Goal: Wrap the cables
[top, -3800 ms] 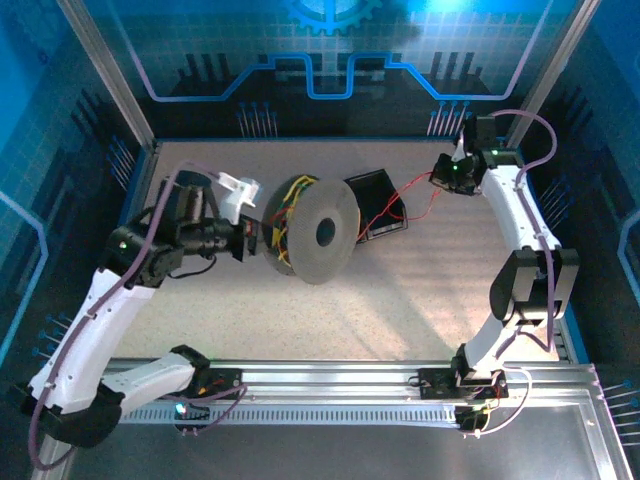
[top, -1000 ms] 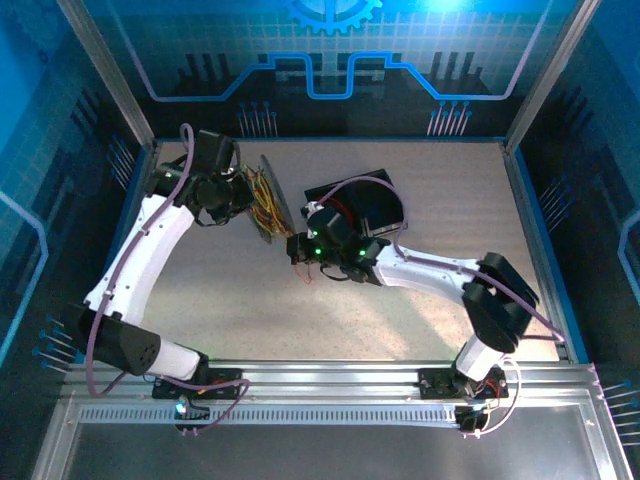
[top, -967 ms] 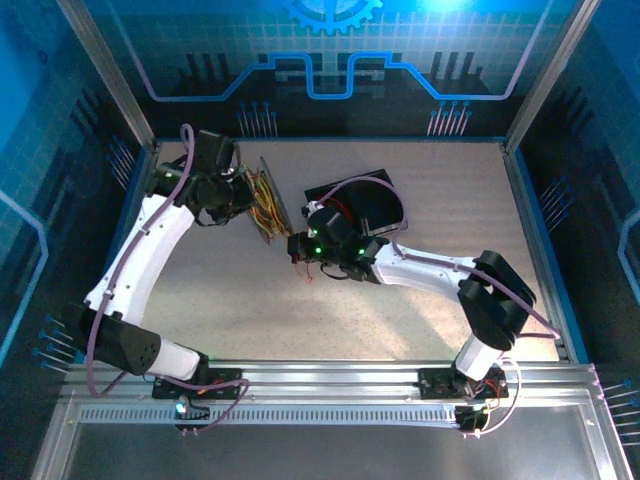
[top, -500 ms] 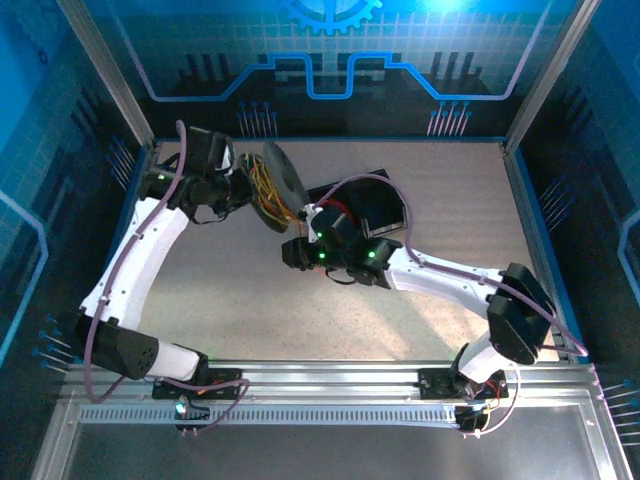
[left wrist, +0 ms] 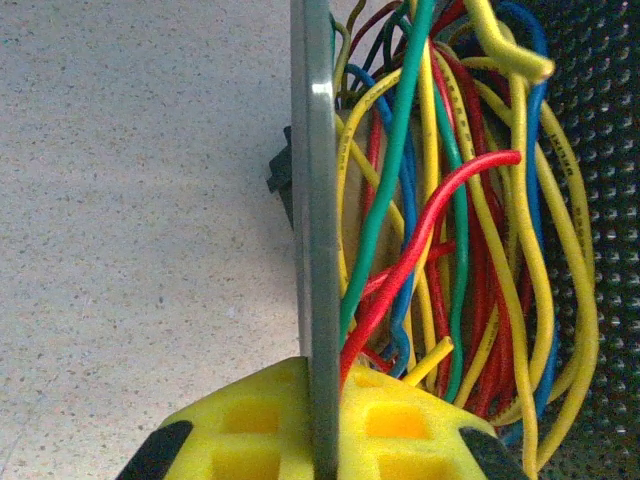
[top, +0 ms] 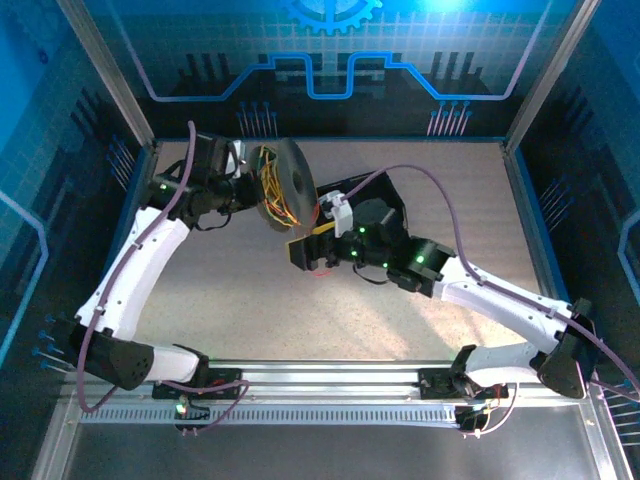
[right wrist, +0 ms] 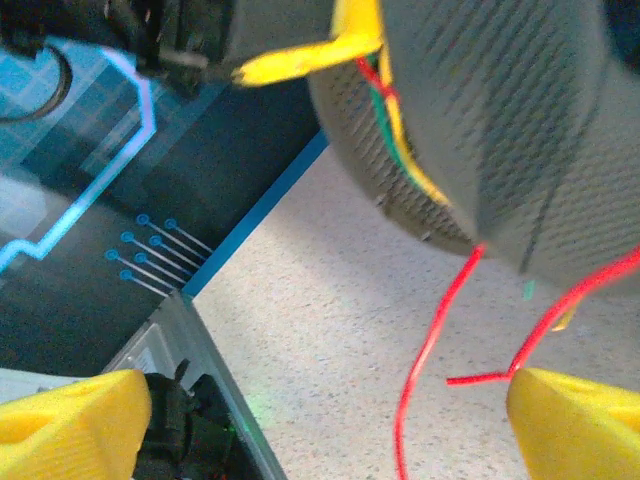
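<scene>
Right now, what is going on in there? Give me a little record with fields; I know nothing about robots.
Setting: speckled table inside a blue-walled enclosure
Spool: black round spool, held tilted at the far left
Cables: red, yellow, green and blue cables looped loosely on the spool
Left gripper: left gripper shut on the spool's flange
Right gripper: right gripper open, close under the spool, holding nothing
Loose end: a red strand hangs from the spool between the right gripper's fingers

The speckled beige table (top: 250, 300) bears a flat black tray (top: 398, 192) toward its far middle. A metal rail (top: 330, 385) runs along the table's near edge, well apart from the tray.
</scene>
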{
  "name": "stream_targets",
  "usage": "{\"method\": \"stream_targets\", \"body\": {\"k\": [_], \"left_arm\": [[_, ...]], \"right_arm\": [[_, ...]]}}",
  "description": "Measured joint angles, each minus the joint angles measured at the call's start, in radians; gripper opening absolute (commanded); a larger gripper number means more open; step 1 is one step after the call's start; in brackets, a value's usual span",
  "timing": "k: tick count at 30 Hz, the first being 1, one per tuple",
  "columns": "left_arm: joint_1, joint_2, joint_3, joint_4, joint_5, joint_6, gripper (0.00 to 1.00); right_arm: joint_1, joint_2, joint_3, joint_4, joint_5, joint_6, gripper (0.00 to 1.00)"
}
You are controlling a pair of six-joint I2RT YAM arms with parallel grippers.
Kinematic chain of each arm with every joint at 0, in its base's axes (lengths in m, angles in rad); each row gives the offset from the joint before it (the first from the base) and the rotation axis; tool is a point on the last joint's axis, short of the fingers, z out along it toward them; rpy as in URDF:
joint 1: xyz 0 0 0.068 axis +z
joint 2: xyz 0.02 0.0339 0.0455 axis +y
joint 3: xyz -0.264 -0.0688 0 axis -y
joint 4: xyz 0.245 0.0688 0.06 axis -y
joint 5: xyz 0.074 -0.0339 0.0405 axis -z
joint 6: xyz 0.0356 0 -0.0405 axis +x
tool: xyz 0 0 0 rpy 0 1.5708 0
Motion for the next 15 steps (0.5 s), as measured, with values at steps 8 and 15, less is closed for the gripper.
{"method": "stream_targets", "body": {"k": [8,15], "left_arm": [[-0.026,-0.022,-0.004,0.0,-0.009,0.05,0.0],[-0.027,-0.03,-0.004,-0.036,-0.005,0.101,0.0]], "right_arm": [[-0.042,-0.048,-0.027,-0.045,-0.035,-0.039,0.91],[-0.075,-0.13,-0.005,-0.215,0.012,-0.288,0.68]]}}
